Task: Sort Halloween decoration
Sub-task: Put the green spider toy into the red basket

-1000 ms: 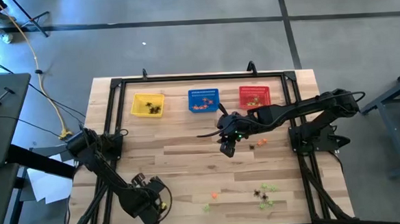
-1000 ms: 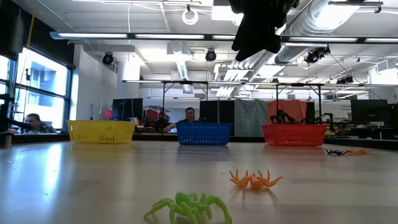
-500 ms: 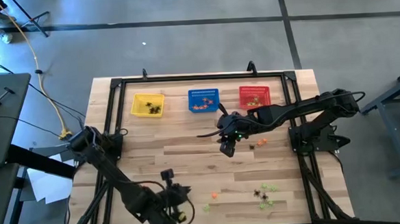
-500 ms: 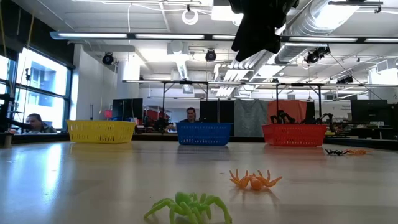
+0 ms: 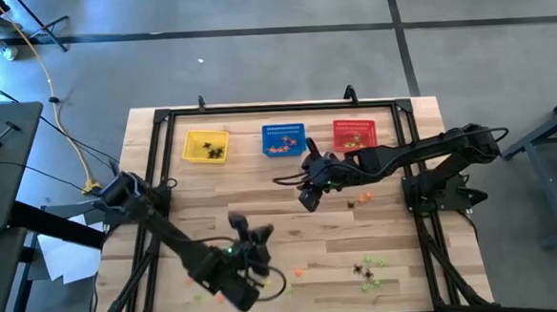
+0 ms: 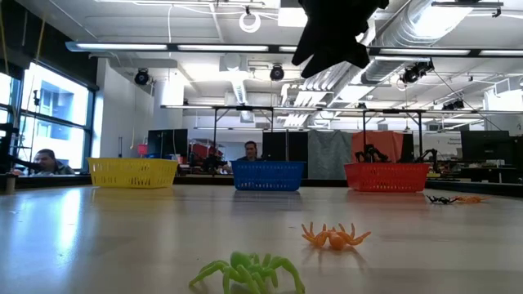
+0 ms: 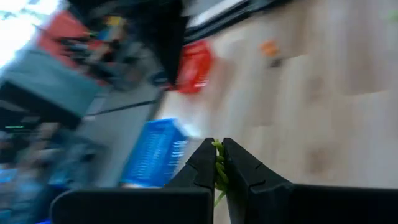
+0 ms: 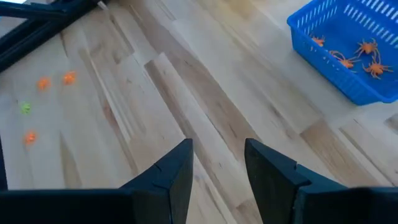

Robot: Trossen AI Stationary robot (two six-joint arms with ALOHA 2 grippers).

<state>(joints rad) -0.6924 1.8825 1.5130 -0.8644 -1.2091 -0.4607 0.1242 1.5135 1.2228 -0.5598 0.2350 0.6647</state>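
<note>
My left gripper hovers over the table's near middle, shut on a light green trinket. My right gripper hangs open above the table's centre and shows as the dark shape at the top of the low view. Nothing is between its fingers. Loose decorations lie on the wood. A green spider and an orange one rest near the front edge. An orange one is right of centre. A green and black cluster sits at the near right. My left gripper pinches the green trinket between its two fingers. The trinket sits in the narrow gap near their free ends, lifted clear of the table. The blurred wrist view does not show which part of it is caught.
Along the far edge stand a yellow basket, a blue basket with orange spiders and a red basket. A black frame rims the table. People sit in the room beyond.
My left gripper has risen from the near left edge and swung toward the right and the far side. It has rolled about its axis and stayed shut. My right gripper has turned a little in place.
</note>
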